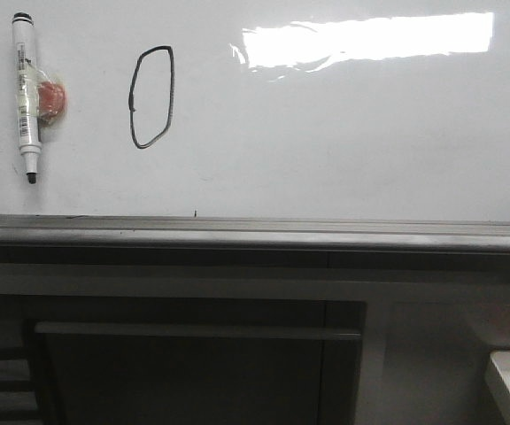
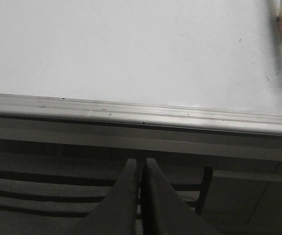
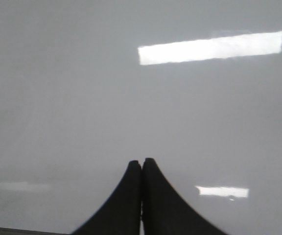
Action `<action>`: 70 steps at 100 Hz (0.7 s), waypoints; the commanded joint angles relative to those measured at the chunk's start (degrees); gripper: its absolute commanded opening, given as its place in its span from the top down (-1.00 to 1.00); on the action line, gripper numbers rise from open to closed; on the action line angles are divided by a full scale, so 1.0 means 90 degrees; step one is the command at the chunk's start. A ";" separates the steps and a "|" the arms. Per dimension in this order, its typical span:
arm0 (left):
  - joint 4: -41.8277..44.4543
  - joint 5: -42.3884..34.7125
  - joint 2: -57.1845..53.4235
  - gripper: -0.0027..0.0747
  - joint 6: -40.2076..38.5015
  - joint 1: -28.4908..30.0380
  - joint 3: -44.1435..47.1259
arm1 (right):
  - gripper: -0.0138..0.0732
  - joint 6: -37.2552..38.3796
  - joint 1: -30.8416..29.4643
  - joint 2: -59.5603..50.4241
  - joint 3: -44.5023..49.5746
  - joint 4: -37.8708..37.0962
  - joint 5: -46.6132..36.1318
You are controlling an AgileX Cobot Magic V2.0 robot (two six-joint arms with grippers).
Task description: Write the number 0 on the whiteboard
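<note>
Both fingers (image 2: 142, 169) (image 3: 141, 169) pressed together, empty.

One whiteboard (image 1: 343, 133), one drawn 0 (image 1: 152, 96), one marker (image 1: 26, 93), one cabinet (image 1: 193, 354), and two grippers: left (image 2: 141, 164), right (image 3: 141, 164).

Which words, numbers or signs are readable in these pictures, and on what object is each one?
"0": drawn in black on the whiteboard, a closed loop right of the marker.
Marker label: there is print on it, but it is too small and blurred to read.
No other text shows in any view.
</note>
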 commanded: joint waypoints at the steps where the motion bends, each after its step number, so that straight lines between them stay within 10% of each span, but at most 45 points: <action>1: -0.0058 -0.0365 -0.0171 0.98 -0.0032 0.0029 0.0076 | 0.79 0.0008 -0.0365 -0.0115 -0.0044 -0.0066 -0.0441; 38: -0.0058 -0.0365 -0.0171 0.98 -0.0032 0.0029 0.0076 | 0.79 -0.0018 -0.0822 -0.0557 0.0678 -0.0066 -0.0079; 70: -0.0058 -0.0365 -0.0171 0.98 -0.0032 0.0029 0.0076 | 0.79 -0.0028 -0.0832 -0.1015 0.0663 -0.0066 0.2427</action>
